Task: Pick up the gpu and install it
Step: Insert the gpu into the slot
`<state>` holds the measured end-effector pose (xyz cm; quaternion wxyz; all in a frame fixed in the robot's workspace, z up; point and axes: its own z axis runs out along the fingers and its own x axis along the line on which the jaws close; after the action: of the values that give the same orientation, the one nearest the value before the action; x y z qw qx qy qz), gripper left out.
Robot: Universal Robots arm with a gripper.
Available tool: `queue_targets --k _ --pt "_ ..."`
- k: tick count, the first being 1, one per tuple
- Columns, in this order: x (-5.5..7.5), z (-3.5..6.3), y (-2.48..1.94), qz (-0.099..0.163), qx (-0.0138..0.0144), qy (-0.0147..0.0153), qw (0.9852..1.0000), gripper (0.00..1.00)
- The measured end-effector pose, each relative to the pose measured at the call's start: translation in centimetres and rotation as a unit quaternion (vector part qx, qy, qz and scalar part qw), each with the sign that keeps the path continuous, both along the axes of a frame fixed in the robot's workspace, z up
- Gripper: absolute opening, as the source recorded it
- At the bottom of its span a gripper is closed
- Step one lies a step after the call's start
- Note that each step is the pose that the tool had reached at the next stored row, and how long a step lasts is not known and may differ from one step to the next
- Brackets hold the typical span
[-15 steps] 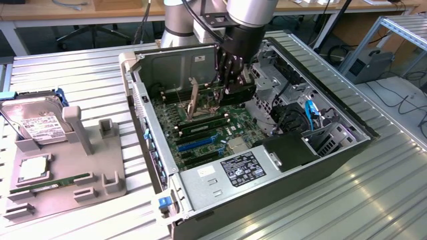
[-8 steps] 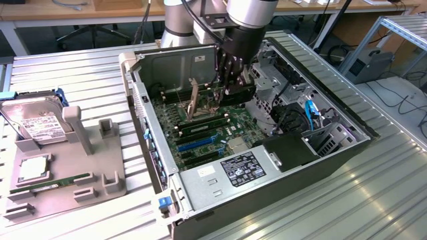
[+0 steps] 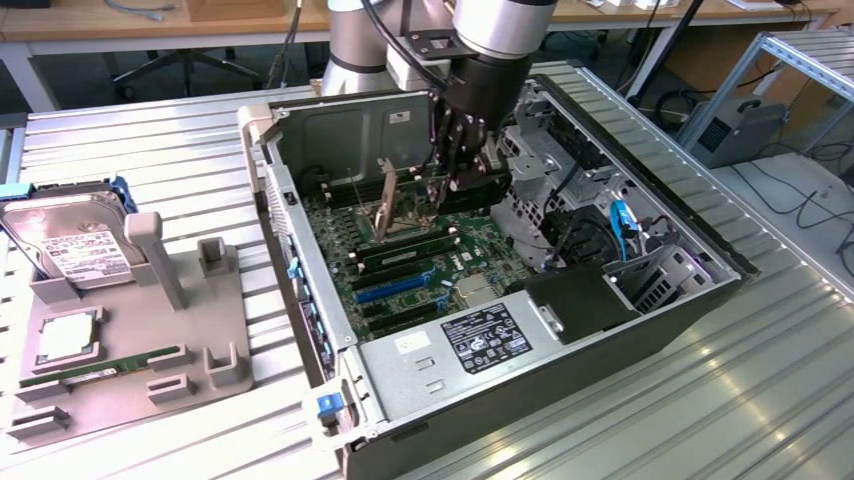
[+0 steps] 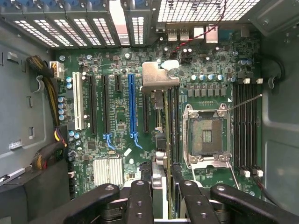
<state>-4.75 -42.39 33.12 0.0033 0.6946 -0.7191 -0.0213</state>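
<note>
Two black fingers point(image 4: 140, 200) of the claw point(image 4: 161, 183) clamped on the gpu point(image 4: 159, 140), a thin black expansion card with a narrow silver metal bracket, held edge-on and upright. Seen from the wrist as a slim dark line running away from the fingertips, ending at the bent bracket near the slotted rear wall of the case. Hangs over the green motherboard point(image 4: 121, 121), just beside the long blue expansion slot point(image 4: 131, 105) and in line with the black slots next to it; whether seated or just above, cannot tell. On its other side, close by, the empty silver-framed processor socket point(image 4: 205, 135), then the rows of black memory slots point(image 4: 245, 126). Further along the slot row, a white slot point(image 4: 78, 105) and a ribbed silver heatsink point(image 4: 108, 170). From the exterior view, claw point(image 3: 454, 175) deep inside the open grey computer case point(image 3: 267, 180) on the ribbed metal tabletop point(image 3: 747, 380). Well apart, at the exterior view's left, a grey holder tray point(image 3: 200, 350) carrying a silver hard drive with white label point(image 3: 67, 250) and a slim green memory stick point(image 3: 114, 365).
</note>
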Motion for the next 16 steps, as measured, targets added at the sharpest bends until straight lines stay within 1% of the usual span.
queue_targets --k 16 --pt "-0.63 -0.39 -0.1 0.0 0.0 0.0 1.0 0.27"
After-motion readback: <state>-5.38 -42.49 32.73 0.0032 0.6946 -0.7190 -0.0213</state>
